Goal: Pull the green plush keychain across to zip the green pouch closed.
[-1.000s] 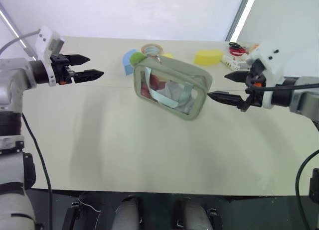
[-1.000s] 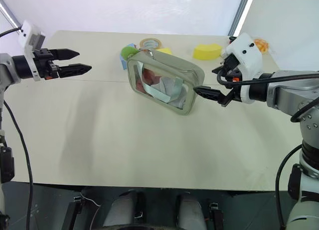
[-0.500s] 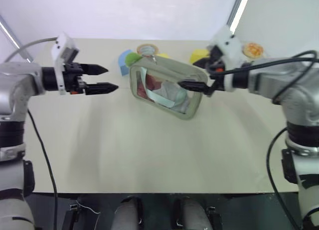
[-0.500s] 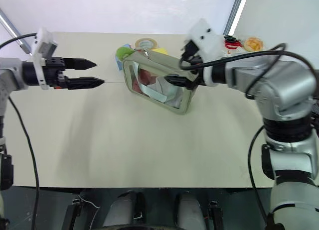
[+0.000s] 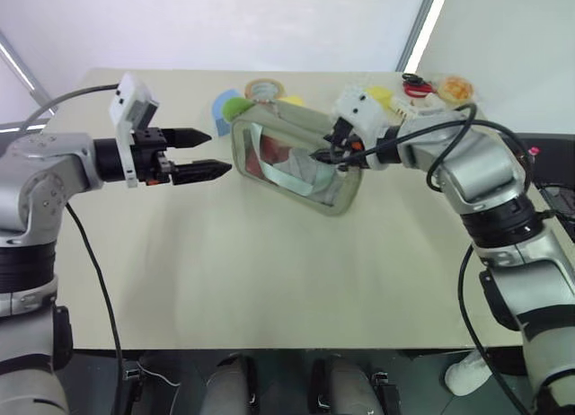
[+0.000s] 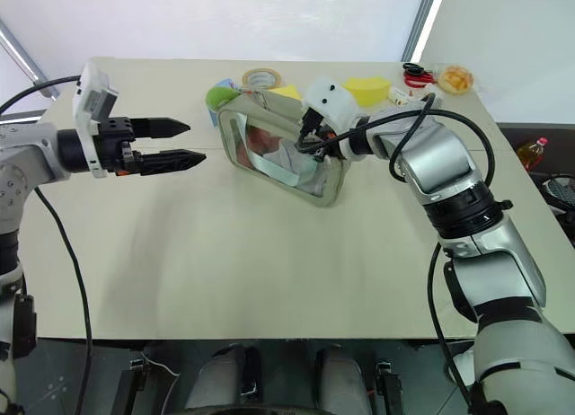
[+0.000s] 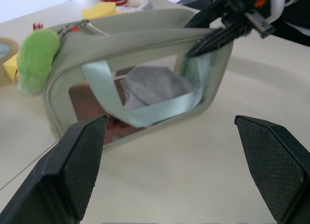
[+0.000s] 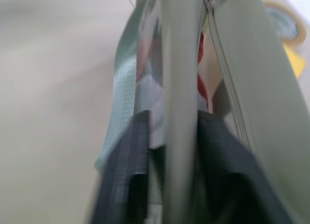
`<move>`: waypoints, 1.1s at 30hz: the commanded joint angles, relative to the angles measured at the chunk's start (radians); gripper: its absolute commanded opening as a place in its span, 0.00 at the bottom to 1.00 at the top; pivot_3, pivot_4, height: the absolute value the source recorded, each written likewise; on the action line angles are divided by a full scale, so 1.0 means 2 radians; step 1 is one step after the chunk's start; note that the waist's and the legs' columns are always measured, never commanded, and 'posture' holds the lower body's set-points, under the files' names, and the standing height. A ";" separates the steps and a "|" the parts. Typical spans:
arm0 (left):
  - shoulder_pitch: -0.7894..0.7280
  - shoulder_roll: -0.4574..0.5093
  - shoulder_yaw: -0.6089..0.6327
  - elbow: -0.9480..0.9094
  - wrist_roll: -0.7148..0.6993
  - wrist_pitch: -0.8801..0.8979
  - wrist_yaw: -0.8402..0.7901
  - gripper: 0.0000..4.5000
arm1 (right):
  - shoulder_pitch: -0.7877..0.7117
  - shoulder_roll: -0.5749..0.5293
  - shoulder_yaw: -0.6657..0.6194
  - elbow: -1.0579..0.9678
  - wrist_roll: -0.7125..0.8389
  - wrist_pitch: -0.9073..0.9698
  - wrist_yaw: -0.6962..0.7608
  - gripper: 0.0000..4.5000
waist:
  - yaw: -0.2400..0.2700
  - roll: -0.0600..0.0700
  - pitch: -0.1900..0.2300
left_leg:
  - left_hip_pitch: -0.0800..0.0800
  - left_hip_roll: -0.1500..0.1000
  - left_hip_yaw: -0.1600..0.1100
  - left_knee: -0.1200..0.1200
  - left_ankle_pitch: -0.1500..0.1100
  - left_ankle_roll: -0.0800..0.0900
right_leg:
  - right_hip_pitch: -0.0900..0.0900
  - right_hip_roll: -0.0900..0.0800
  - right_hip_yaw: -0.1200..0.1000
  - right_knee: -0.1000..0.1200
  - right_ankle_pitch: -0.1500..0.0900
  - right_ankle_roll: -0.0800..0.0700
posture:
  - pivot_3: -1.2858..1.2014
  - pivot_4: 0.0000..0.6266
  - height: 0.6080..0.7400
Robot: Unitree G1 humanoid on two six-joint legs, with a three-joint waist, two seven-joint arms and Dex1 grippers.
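Plainly the left gripper (image 5: 220, 153) is the nearer one to the green plush keychain (image 5: 236, 107): its two fingers stand wide apart with nothing between them, and the fuzzy lump sits at about one o'clock from their tips, close by. The green pouch (image 5: 296, 163) stands on the table (image 5: 269, 271), its long axis running from ten o'clock to four. The right gripper (image 5: 325, 156) has its fingers pinched on the pouch's top edge toward the four-o'clock end, so the pull would run along that axis toward it.
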 commanded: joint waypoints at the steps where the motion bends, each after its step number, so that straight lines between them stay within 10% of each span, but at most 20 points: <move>1: -0.004 0.035 0.037 0.053 0.018 -0.032 -0.004 1.00 | -0.006 0.001 -0.017 -0.002 -0.022 -0.103 0.035 0.05 | -0.001 0.000 0.000 | 0.000 0.000 0.000 0.000 0.000 0.000 | 0.000 0.000 0.000 0.000 0.000 0.000 | 0.52 0.24 1.00; 18: 0.001 0.055 0.038 0.072 0.015 -0.049 -0.018 1.00 | 0.047 -0.004 -0.051 -0.053 -0.013 -0.121 0.120 0.05 | 0.000 0.000 0.000 | 0.000 0.000 0.000 0.000 0.000 0.000 | 0.000 0.000 0.000 0.001 0.000 0.000 | 0.52 0.24 1.00; 25: -0.006 0.052 0.031 0.077 0.016 -0.051 -0.023 1.00 | 0.054 -0.036 -0.079 -0.092 -0.002 -0.085 0.134 0.69 | 0.003 0.000 0.000 | 0.000 0.000 0.000 0.000 0.000 0.000 | 0.000 0.000 0.000 0.001 0.000 0.000 | 0.52 0.24 1.00; 33: -0.019 0.051 0.020 0.091 0.025 -0.060 -0.030 1.00 | 0.079 -0.096 -0.137 -0.162 0.039 0.004 0.132 0.69 | 0.002 0.000 0.000 | 0.000 0.000 0.000 0.000 0.000 0.000 | 0.000 0.000 0.000 0.000 0.000 0.000 | 0.52 0.24 1.00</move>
